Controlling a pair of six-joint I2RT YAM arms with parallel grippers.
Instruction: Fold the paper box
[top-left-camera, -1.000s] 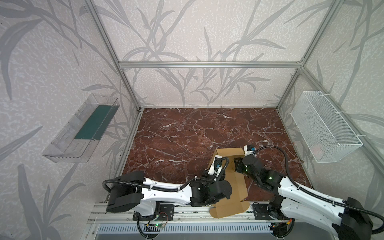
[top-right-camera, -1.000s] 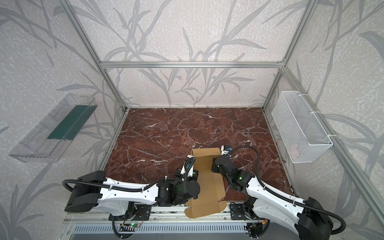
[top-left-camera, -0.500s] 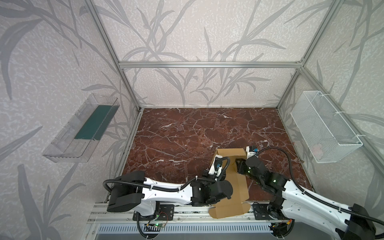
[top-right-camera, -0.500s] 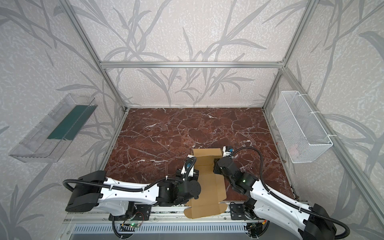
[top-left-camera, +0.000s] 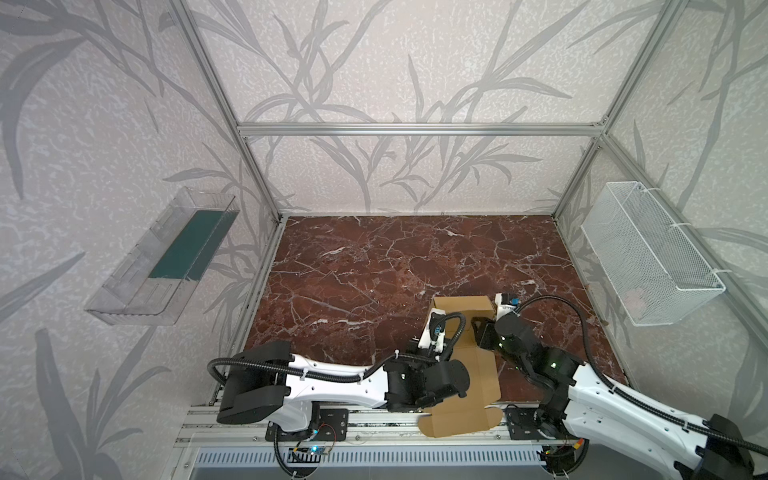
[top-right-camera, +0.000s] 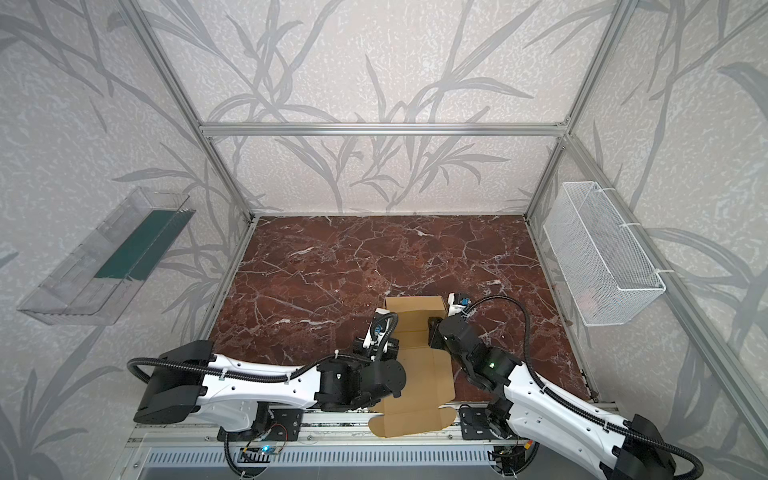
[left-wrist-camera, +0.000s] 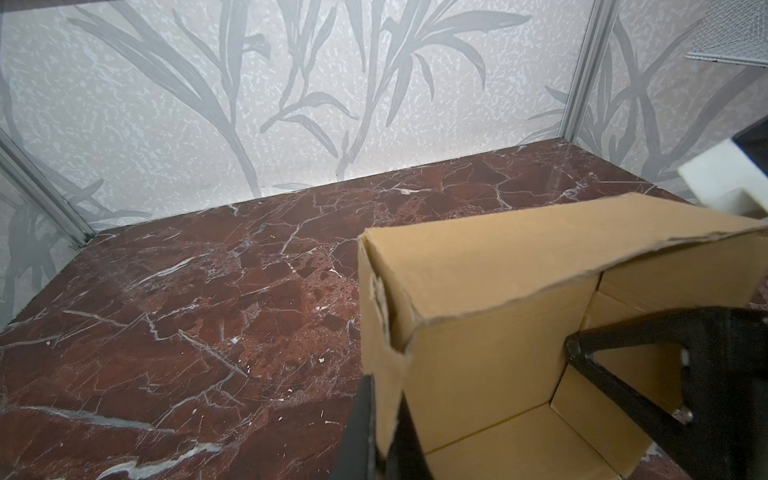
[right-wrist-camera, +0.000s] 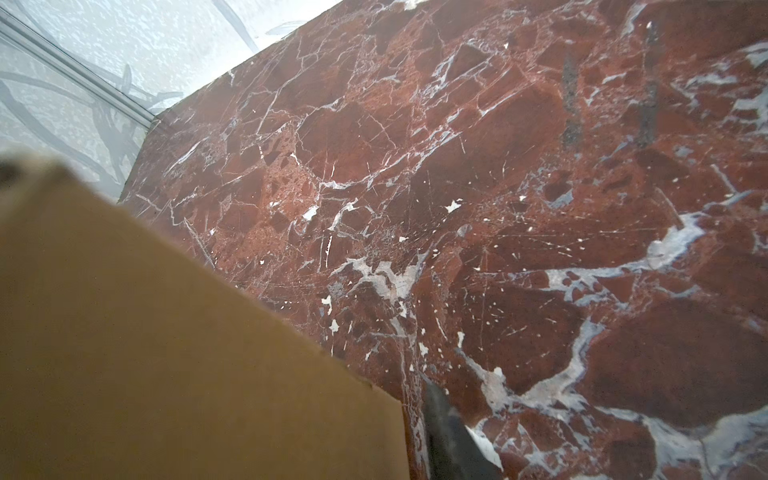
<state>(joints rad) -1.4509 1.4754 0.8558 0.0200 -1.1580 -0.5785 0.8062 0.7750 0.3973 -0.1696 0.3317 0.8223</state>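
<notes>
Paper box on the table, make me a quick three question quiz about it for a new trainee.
1. True or false: the paper box lies completely flat on the marble table.
2. The left claw is shut on: A the box's left side wall, B its near flap, C nothing.
3. Fill in: the box's near flap sticks out past the table, over the front ____.
Key: 1 false, its far wall stands up; 2 A; 3 rail.
</notes>
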